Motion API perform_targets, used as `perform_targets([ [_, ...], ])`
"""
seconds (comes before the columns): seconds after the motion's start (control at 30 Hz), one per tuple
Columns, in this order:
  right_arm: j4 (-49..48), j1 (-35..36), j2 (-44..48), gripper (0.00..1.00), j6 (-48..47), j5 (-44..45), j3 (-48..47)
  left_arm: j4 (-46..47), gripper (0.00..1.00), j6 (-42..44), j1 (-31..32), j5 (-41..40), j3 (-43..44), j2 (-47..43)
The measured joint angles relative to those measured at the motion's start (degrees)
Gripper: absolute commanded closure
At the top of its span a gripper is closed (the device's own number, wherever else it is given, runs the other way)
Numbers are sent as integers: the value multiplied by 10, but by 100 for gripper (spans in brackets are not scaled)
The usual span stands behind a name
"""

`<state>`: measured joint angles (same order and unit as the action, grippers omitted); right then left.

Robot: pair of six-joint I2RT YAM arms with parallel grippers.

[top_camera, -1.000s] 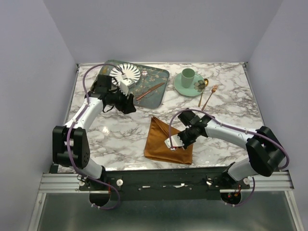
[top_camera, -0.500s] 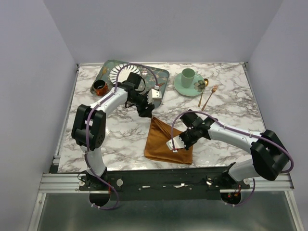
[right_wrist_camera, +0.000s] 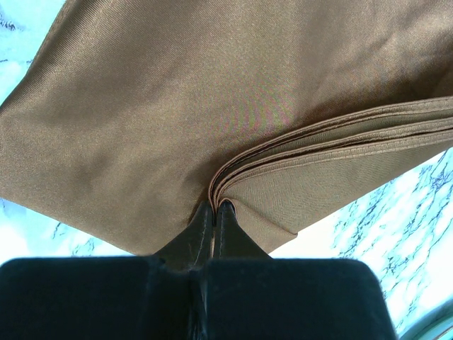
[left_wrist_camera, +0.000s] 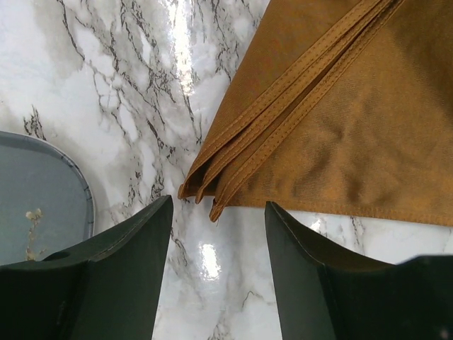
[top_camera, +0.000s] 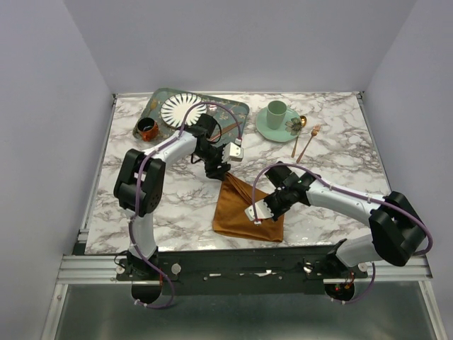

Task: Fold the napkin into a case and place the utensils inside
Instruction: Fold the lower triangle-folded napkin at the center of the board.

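**Rust-orange cloth part-folded, cutlery not yet loaded**

Landmark: green patterned tray [top_camera: 241,110].

- Napkin [top_camera: 244,212] lies on the marble nearer the arm bases than the tray, off the tray's near right corner. It is doubled into a layered, roughly triangular wedge; stitched hems stack at its corner facing the tray. No long narrow pouch shape yet.
- Right gripper [top_camera: 257,211], on the side of the cloth away from the tray: jaws pressed fully together, pinching the stacked fold of the napkin [right_wrist_camera: 212,106] right at its bend.
- Left gripper [top_camera: 219,170], between tray and cloth: jaws apart at a moderate width and holding nothing. The wrist view shows the layered napkin corner [left_wrist_camera: 340,120] just ahead of the fingertips, not between them. Contact with the marble: cannot tell.
- Fork [top_camera: 309,142] and spoon [top_camera: 298,134] lie loose on the marble to the right of the tray, well apart from the cloth. A knife-like piece [top_camera: 230,128] shows partly on the tray itself, behind the left arm.

Judgement: early-to-middle stage. Some folds are made; the remaining folds to narrow the cloth, then all three utensil pickups and insertions, look undone.
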<state>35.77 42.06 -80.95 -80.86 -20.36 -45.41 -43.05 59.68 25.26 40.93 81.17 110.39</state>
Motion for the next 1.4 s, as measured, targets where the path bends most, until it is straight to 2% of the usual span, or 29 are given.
perform_targets([
  [0.2,-1,0,1,99,0,0,0,-10,38,15,6,-14,23,21],
  [0.5,-2,0,9,99,-1,0,5,-33,56,40,26,-39,51,45],
  [0.6,-2,0,9,99,-2,1,6,-37,64,46,30,-45,54,51],
  [0.73,-2,0,12,99,-2,2,8,-43,82,57,32,-53,54,53],
  [0.93,-2,0,21,99,1,6,13,-39,100,61,33,-55,36,43],
  [1.4,1,-17,72,99,33,18,36,-6,100,13,66,-76,-79,-92],
])
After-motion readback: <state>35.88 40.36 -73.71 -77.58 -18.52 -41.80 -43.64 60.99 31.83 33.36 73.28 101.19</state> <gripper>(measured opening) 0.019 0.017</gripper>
